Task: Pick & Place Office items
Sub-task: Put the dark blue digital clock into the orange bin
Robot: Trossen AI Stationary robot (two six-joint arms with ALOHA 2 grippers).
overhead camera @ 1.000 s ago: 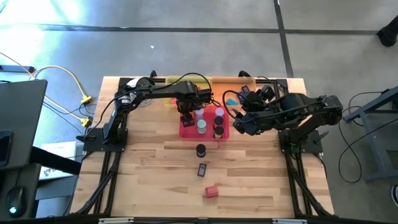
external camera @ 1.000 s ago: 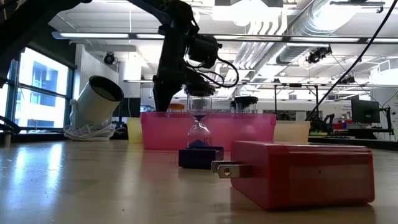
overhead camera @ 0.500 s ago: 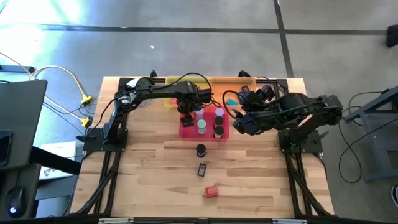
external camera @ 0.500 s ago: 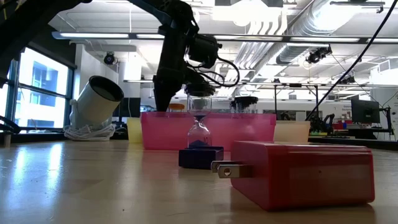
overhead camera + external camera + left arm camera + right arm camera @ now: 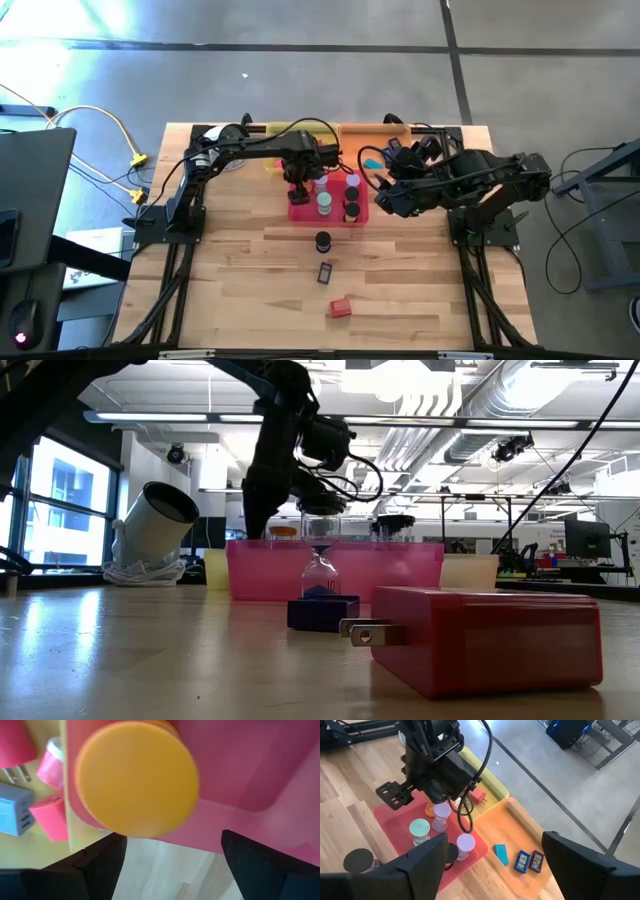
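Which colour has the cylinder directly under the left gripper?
Orange cylinder; the left wrist view shows it best.

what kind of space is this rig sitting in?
Probably a robotics lab or open industrial workspace. The low view shows exposed ceiling ducts and strip lights over benches with monitors; the high view shows a wooden table standing on a polished concrete floor.

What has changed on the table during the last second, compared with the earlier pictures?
The left gripper, above the pink tray, has opened wider, its jaws now apart and clear of the orange cylinder standing in the tray. The right gripper, jaws open, waits beside the tray as before. The black cylinder, dark piece and red block have not moved.
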